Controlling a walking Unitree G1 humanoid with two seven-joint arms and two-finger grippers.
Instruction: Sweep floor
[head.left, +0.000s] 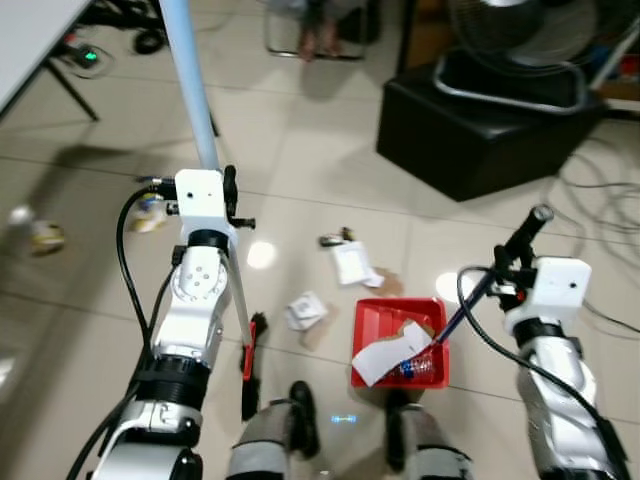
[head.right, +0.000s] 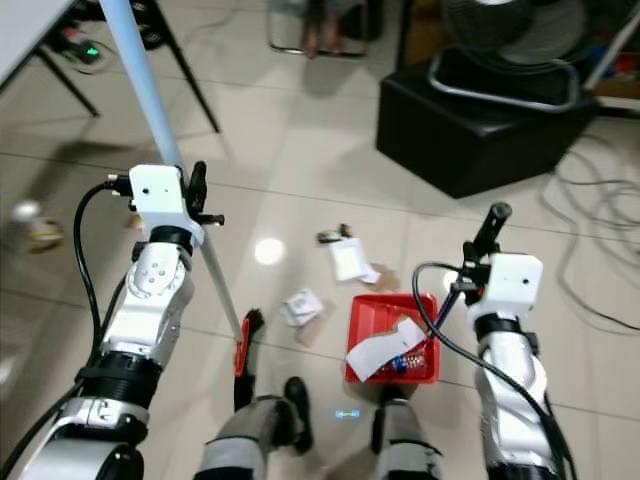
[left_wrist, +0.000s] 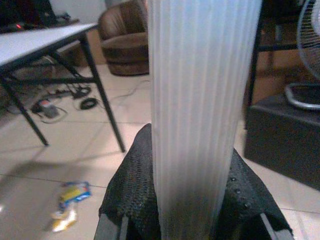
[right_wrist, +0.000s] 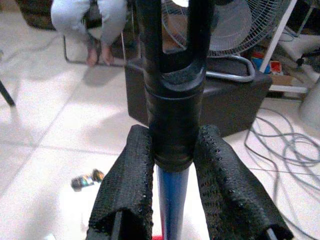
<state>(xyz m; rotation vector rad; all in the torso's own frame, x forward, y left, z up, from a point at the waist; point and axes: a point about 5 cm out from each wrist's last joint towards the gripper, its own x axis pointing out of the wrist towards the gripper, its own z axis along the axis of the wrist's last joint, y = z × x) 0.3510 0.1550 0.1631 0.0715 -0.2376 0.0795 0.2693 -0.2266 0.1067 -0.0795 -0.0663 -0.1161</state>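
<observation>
My left gripper (head.left: 229, 193) is shut on the pale blue broom handle (head.left: 190, 80), which rises past the top of the view. The handle slants down to the black and red broom head (head.left: 251, 366) by my feet. In the left wrist view the ribbed pole (left_wrist: 200, 100) sits between the black fingers (left_wrist: 131, 195). My right gripper (head.left: 512, 268) is shut on the black-topped dustpan handle (head.left: 531, 227); its fingers (right_wrist: 125, 190) clamp it. The red dustpan (head.left: 372, 322) rests on the tiles and holds a white paper (head.left: 385, 358) and a small bottle. A crumpled paper (head.left: 305, 310) and a white sheet (head.left: 350, 263) lie beyond the pan.
A black box (head.left: 470, 135) carrying a fan stands at the back right, with cables (head.left: 600, 170) beside it. A table (head.left: 30, 35) stands at the far left, and wrappers (head.left: 150, 212) lie on the floor near it. A person's feet (head.left: 318, 40) rest by a chair ahead.
</observation>
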